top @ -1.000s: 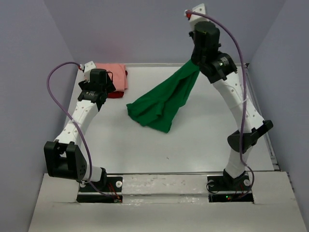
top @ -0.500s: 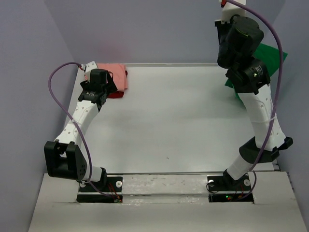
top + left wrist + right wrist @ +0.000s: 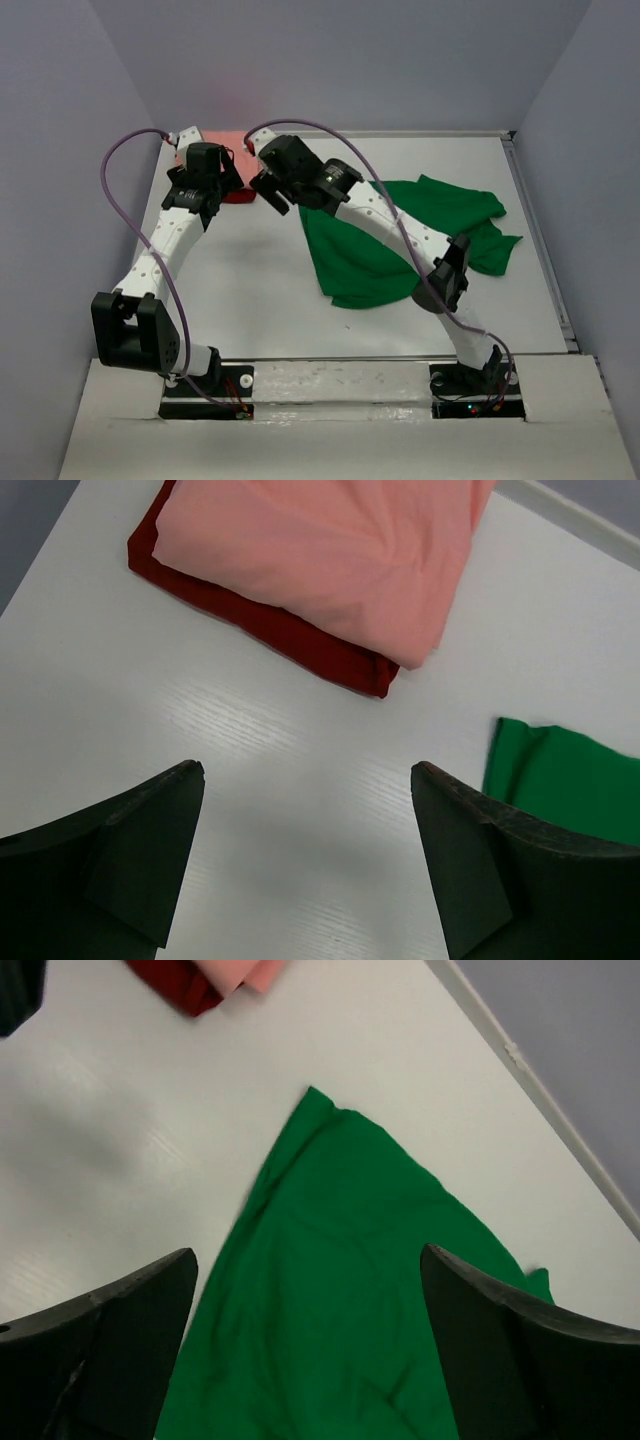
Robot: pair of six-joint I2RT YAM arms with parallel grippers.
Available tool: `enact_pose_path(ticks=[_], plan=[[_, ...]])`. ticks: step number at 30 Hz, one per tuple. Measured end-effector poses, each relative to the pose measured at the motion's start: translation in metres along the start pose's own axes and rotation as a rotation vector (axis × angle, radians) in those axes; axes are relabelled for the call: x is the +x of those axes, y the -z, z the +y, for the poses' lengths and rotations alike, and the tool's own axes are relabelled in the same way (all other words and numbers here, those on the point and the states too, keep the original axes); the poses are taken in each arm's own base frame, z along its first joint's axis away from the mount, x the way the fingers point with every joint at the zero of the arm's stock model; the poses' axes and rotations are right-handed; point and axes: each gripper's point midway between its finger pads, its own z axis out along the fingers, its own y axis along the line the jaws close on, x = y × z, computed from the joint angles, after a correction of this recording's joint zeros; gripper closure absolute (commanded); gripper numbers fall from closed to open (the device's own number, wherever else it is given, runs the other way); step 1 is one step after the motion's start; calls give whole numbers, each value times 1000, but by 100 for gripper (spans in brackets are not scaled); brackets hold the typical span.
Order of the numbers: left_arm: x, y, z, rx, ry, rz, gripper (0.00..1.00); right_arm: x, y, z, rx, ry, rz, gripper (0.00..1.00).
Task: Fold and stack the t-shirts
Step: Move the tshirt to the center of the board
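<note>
The green t-shirt (image 3: 400, 245) lies loosely spread and creased on the white table (image 3: 260, 290), right of centre. My right gripper (image 3: 268, 192) hangs over its far left corner, open, with only green cloth (image 3: 330, 1290) under the gap (image 3: 308, 1253). A folded salmon pink t-shirt (image 3: 330, 550) rests on a folded dark red t-shirt (image 3: 300, 640) at the far left (image 3: 225, 140). Just in front of that stack my left gripper (image 3: 307, 770) stands open over bare table (image 3: 212, 185), holding nothing. The green corner (image 3: 560, 785) shows at its right.
Grey walls close in the table on the left, back and right. A raised rim (image 3: 545, 250) runs along the table's right edge. The right arm (image 3: 400, 225) stretches diagonally across the green shirt. The dark red stack's corner (image 3: 180, 985) shows at the top of the right wrist view.
The right arm swung the green shirt up and off to the right, then laid it spread on the table and let go. It now reaches to the left. The left arm has not moved.
</note>
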Motion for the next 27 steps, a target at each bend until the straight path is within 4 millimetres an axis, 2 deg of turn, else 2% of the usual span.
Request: enact_pose_path(ticks=[1, 3, 5, 6, 7, 8, 10, 11, 13, 14, 15, 16, 18, 20, 21, 23, 26, 27], plan=[[0, 0, 0, 0, 0, 0, 6, 8, -2, 15, -20, 31, 26, 0], [0, 0, 1, -3, 0, -2, 6, 10, 6, 18, -13, 51, 31, 4], [0, 0, 1, -3, -1, -2, 6, 1, 21, -6, 40, 34, 6, 9], [0, 0, 1, -2, -3, -2, 6, -3, 27, -22, 70, 14, -9, 19], [0, 0, 0, 3, -7, -1, 7, -6, 35, -40, 104, -10, -20, 36], [0, 0, -1, 7, -8, 0, 7, -8, 47, -79, 166, -57, -34, 47], [2, 1, -5, 23, -23, 4, 10, 1, 62, -142, 267, -156, -46, 74], [2, 1, -6, 27, -28, 4, 10, 13, 67, -172, 316, -205, -35, 85], [7, 5, -17, 52, -54, 10, 15, 55, 80, -246, 447, -327, 11, 100], [13, 10, -28, 78, -74, 15, 22, 76, 82, -270, 491, -376, 31, 100], [17, 13, -36, 94, -92, 20, 51, 110, 85, -295, 541, -436, 78, 100], [26, 21, -53, 136, -123, 31, 68, 135, 89, -309, 570, -483, 113, 100], [45, 40, -84, 223, -177, 58, 100, 176, 88, -320, 590, -549, 177, 100], [64, 60, -112, 316, -222, 90, 100, 208, 82, -311, 570, -596, 240, 100], [73, 68, -123, 354, -237, 105, 100, 217, 78, -302, 550, -612, 258, 100], [85, 82, -138, 405, -255, 124, 100, 231, 70, -278, 490, -646, 286, 100], [107, 106, -161, 484, -286, 150, 100, 240, 67, -256, 449, -697, 274, 100], [121, 116, -172, 520, -304, 169, 100, 245, 68, -248, 436, -714, 272, 100]])
